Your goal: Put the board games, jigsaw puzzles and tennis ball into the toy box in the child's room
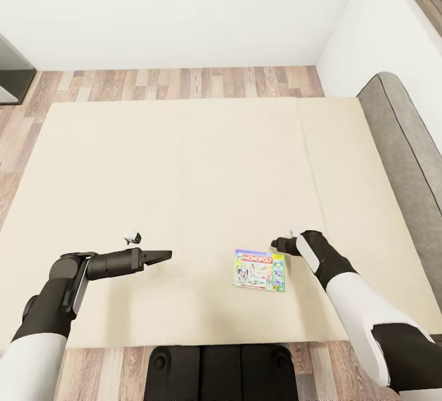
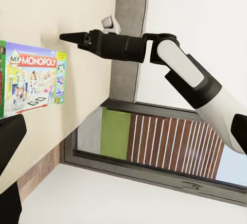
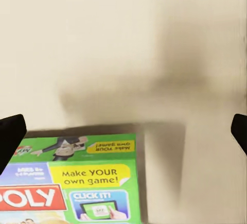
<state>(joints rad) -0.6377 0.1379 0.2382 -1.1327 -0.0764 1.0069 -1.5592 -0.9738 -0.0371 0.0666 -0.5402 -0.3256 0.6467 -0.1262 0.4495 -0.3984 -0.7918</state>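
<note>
monopoly box (image 1: 259,270) lay flat on the cream bed (image 1: 202,167), lid up, green border with a purple top band, red "monopoly" banner and a yellow "make your own game!" callout, cartoon figures on the art. corners looked square, no tilt. in the right wrist view the box (image 3: 77,180) sat just ahead of and below the fingers, offset toward one fingertip, not touching either.

right gripper (image 1: 283,244) hovered just beyond the box's far right corner, apart from it. fingers (image 3: 10,134) were spread wide, one dark tip at each side of that view, nothing between them.

left gripper (image 1: 161,256) was well apart from the box, pointing across at it with bare bedspread between. fingers (image 1: 156,256) read as one dark wedge in the head view; couldn't tell the gap.

bed surface around the box was open on all sides. near edge of the bed was close in front of the box, wood floor (image 1: 184,81) past the far edge, grey headboard (image 1: 399,143) off beyond the right arm, white wall (image 1: 184,8) behind.
</note>
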